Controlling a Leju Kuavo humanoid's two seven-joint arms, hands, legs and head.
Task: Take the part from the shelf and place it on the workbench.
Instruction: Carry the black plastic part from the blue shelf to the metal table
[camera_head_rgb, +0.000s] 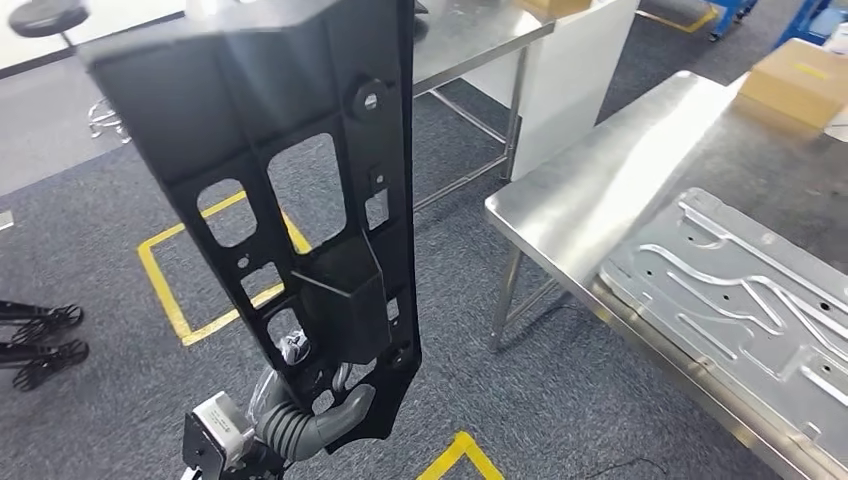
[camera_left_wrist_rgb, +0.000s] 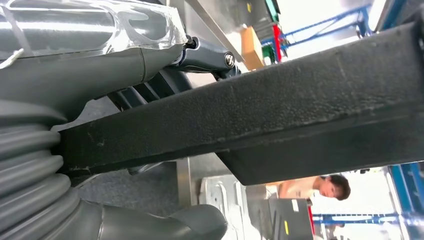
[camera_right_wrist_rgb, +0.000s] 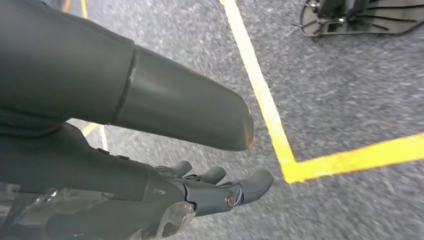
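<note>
A long black plastic part (camera_head_rgb: 290, 170) with several cut-outs stands nearly upright in the head view, leaning a little to the left. My left hand (camera_head_rgb: 310, 420) grips its lower end from below, thumb across the front. In the left wrist view the part (camera_left_wrist_rgb: 280, 105) runs as a thick black bar between the thumb (camera_left_wrist_rgb: 150, 220) and the fingers (camera_left_wrist_rgb: 210, 57). The steel workbench (camera_head_rgb: 600, 170) lies to the right, apart from the part. My right hand (camera_right_wrist_rgb: 165, 115) hangs over the grey floor, fingers apart and holding nothing.
A stamped silver metal plate (camera_head_rgb: 740, 290) lies on the workbench, with a cardboard box (camera_head_rgb: 800, 80) at its far end. A second steel table (camera_head_rgb: 480, 30) stands behind. Yellow tape (camera_head_rgb: 165, 280) marks the carpet. A person (camera_left_wrist_rgb: 325, 187) stands beyond the bench.
</note>
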